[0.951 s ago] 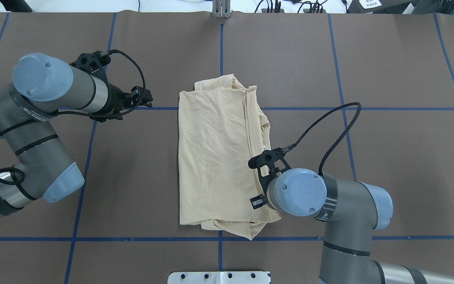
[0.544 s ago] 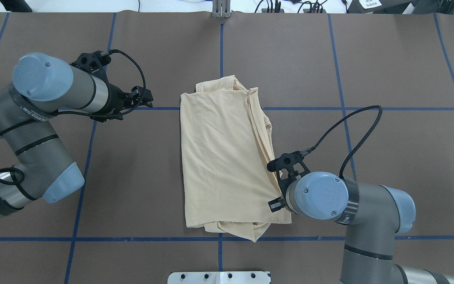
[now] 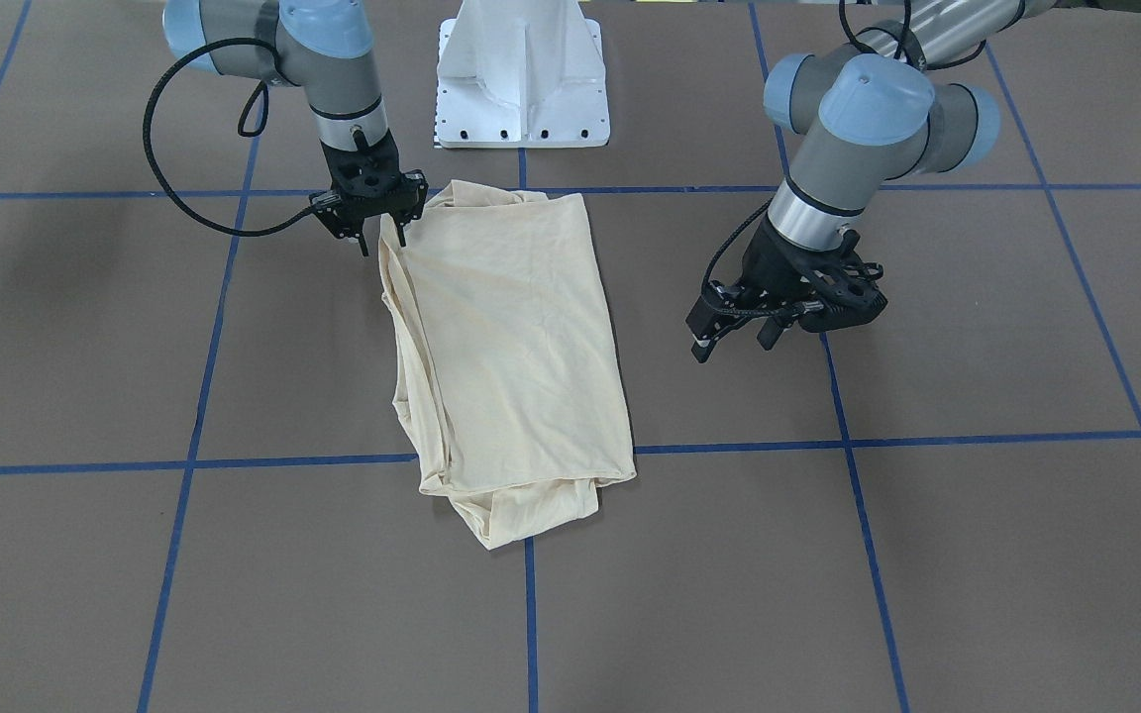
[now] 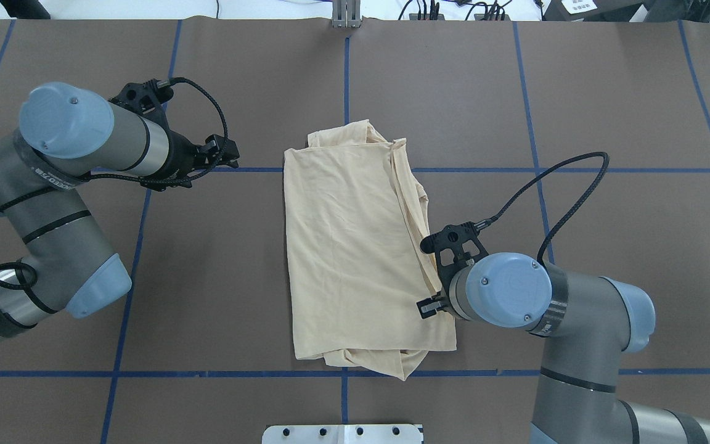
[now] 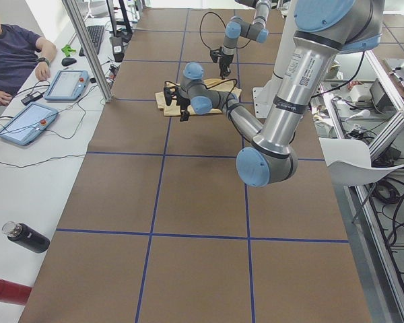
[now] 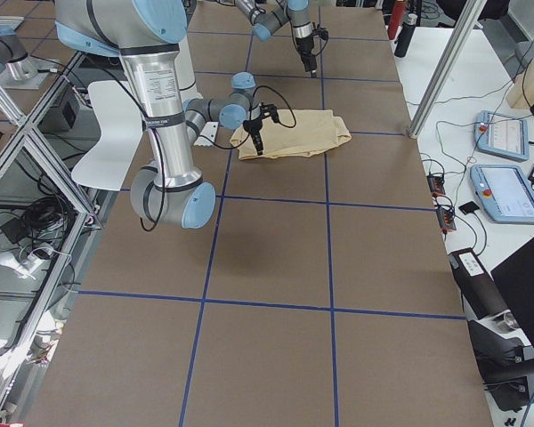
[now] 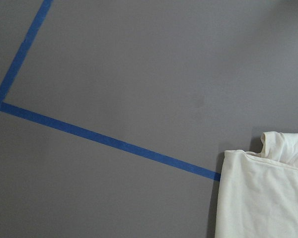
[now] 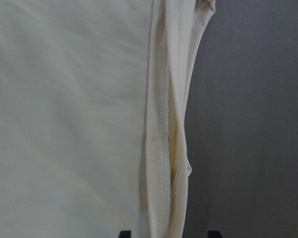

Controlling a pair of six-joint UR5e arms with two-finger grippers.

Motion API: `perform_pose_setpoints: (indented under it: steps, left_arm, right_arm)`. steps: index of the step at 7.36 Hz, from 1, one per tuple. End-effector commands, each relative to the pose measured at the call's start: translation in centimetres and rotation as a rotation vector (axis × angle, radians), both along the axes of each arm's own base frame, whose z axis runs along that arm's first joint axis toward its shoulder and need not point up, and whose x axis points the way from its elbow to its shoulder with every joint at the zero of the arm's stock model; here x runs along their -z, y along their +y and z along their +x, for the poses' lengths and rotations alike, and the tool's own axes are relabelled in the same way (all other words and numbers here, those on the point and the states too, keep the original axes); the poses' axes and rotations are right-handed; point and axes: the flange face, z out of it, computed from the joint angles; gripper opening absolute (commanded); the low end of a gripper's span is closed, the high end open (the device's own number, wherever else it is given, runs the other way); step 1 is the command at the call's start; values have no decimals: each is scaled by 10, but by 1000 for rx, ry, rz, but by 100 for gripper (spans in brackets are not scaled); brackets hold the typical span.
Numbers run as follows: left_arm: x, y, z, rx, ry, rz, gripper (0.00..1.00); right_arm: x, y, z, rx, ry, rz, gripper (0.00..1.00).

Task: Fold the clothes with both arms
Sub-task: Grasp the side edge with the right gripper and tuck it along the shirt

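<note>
Front-facing view: the pale cream-yellow long-sleeved T-shirt (image 3: 511,337), folded into a long rectangle, lies mid-table on the brown table with blue tape lines (image 3: 977,347). Its long axis runs from the robot's near side to the far side. The right gripper (image 3: 382,236) stands at the shirt's near right corner, fingers parted across the layered edge and clamping nothing. The left gripper (image 3: 734,342) hangs well left of the shirt, fingers apart and empty.

Overhead view: the right gripper (image 4: 432,304) sits on the shirt's (image 4: 355,246) right long edge, toward the near end. The left gripper (image 4: 225,154) is level with the far left corner but apart from it.

Side views: these show only that the right arm is at the shirt and the left is off it.

Left wrist view: one shirt corner (image 7: 258,198) shows at the lower right.

Right wrist view: both black fingertips (image 8: 124,234) flank the stacked hem (image 8: 166,148), which runs straight ahead. The right arm is plainly nearer, and its gripper is opening at that edge.
</note>
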Motion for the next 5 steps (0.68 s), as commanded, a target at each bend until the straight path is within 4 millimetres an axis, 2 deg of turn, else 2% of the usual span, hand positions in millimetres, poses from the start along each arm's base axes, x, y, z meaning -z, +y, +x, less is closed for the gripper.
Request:
perform_pose_setpoints:
  steps: [1, 2, 3, 4, 5]
  left_arm:
    - [-1, 0, 0, 1, -3, -2, 100]
    - [0, 0, 0, -1, -2, 1, 100]
    - [0, 0, 0, -1, -2, 1, 100]
    - [-4, -1, 1, -4, -8, 0, 100]
    - [-5, -1, 1, -3, -9, -1, 100]
  right_arm:
    - [22, -45, 5, -79, -20, 25, 100]
    - [28, -67, -13, -86, 9, 58, 100]
    - [24, -90, -33, -79, 48, 70, 100]
    - [12, -117, -30, -85, 77, 88, 100]
    - [6, -145, -40, -112, 45, 111, 100]
